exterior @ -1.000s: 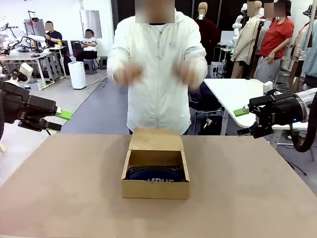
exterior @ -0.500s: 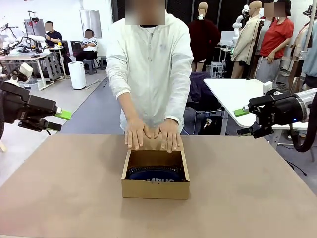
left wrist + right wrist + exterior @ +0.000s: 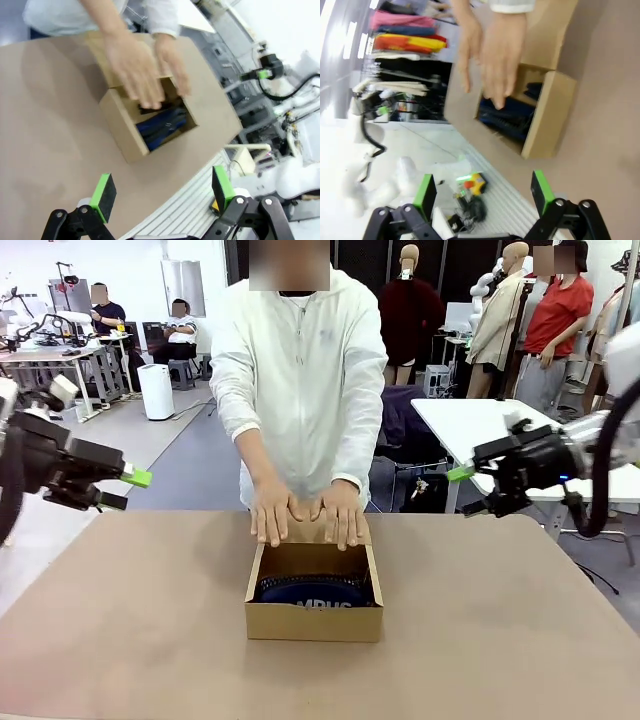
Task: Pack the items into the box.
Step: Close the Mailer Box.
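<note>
Much of the box's inside is hidden from us. In the front view its near wall covers the lower part of the navy pouch (image 3: 315, 592), so we read only the letters "MPUS" on it. The person's left hand (image 3: 343, 515) and right hand (image 3: 272, 512) are held flat in the air over the box, side by side, in front of the flap lid (image 3: 308, 531) at the box's far side, and they cover most of it. In the left wrist view the hands are blurred and reach over the opening; under the fingertips there is a dark patch (image 3: 150, 107) beside the pouch that we cannot identify.

The cardboard box (image 3: 314, 621) stands open in the middle of the table (image 3: 120, 620), nearer its far edge than its near edge. The pouch lies inside it, filling most of its length.

The left gripper (image 3: 122, 490) hangs in the air over the table's left edge, its jaws spread apart and holding nothing. The right gripper (image 3: 468, 490) hangs over the far right corner, partly blurred, its jaws also apart and empty. Both are well clear of the box.
</note>
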